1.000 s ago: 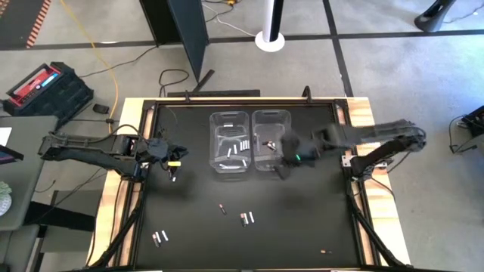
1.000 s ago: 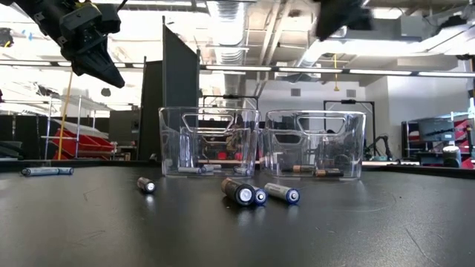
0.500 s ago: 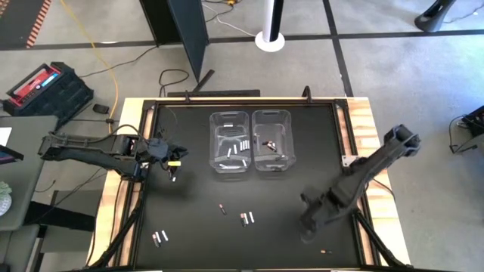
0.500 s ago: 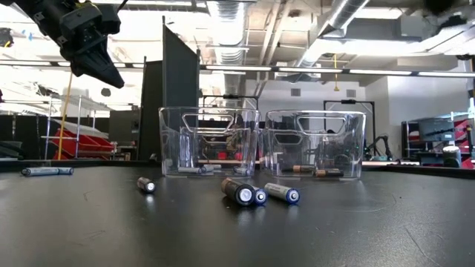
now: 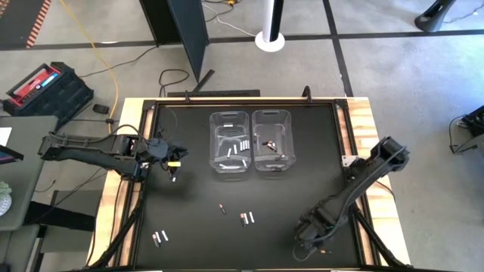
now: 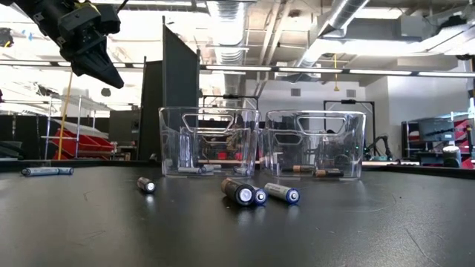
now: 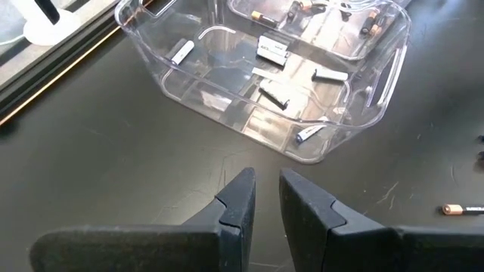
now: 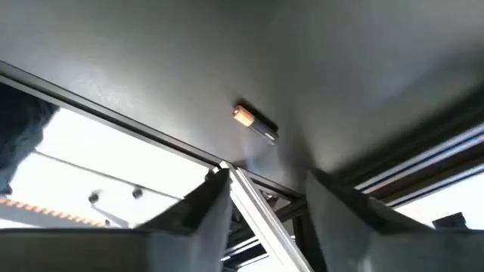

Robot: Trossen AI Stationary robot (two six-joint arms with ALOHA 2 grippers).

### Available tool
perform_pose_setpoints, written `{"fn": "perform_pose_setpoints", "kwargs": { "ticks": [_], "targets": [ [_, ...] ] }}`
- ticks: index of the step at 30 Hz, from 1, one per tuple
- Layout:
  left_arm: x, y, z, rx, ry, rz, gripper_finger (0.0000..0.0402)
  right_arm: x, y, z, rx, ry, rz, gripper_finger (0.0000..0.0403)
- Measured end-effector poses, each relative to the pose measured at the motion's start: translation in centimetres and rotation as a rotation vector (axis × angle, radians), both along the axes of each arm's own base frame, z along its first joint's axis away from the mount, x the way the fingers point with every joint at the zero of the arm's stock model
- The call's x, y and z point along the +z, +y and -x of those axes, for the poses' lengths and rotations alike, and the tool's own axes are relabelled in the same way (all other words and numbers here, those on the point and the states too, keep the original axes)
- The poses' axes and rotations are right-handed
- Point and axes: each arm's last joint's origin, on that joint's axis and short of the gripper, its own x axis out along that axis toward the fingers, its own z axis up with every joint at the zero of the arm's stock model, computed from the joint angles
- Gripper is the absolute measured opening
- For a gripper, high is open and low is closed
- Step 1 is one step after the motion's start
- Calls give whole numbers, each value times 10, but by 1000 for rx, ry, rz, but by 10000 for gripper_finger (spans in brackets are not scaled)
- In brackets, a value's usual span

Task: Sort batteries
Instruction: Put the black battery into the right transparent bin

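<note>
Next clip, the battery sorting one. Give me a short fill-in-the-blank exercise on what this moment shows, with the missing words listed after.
1. The number of clear bins standing side by side on the table is ____.
2. The right claw is open above a lone battery near the table's ____ edge.
3. The left claw holds ____ between its fingers.
4. In the low view, the batteries in front of the bins lie ____ the table.

Missing words: two; front; nothing; on

Flat black tabletop [image 5: 189, 204] in a pale wooden frame carries two clear rectangular plastic bins [image 5: 229, 141] side by side, with small cylindrical batteries [image 5: 247, 218] scattered loose across its near half.
</note>
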Motion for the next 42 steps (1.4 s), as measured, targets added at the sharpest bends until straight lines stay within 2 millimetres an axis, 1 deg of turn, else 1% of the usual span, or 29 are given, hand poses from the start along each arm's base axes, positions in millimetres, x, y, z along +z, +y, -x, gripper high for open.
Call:
{"fn": "perform_pose_setpoints", "kwargs": {
  "ticks": [3, 6, 10, 14, 20, 23, 29, 32, 38, 42],
  "targets": [
    [0, 0, 0, 2, -1, 3, 56, -14, 3, -5, 51, 48, -36, 251],
    [0, 0, 0, 6, -3, 6, 56, -32, 8, -9, 110, 111, -96, 270],
    [0, 0, 0, 19, -12, 22, 56, -54, 14, -13, 172, 205, -212, 273],
    [0, 0, 0, 20, -12, 23, 56, -72, 16, -15, 195, 264, -255, 273],
    [0, 0, 0, 20, -12, 23, 56, -86, 19, -21, 226, 235, -281, 273],
    [0, 0, 0, 20, -12, 23, 56, -88, 19, -23, 238, 206, -284, 273],
    [0, 0, 0, 20, -12, 23, 56, -90, 14, -25, 256, 164, -215, 260],
    [0, 0, 0, 20, -12, 23, 56, -99, 15, -25, 261, 180, -198, 248],
    [0, 0, 0, 20, -9, 22, 56, -119, 21, -27, 280, 263, -238, 223],
    [-1, 0, 1, 20, -1, 22, 56, -125, 23, -28, 278, 284, -221, 203]
  ]
}}
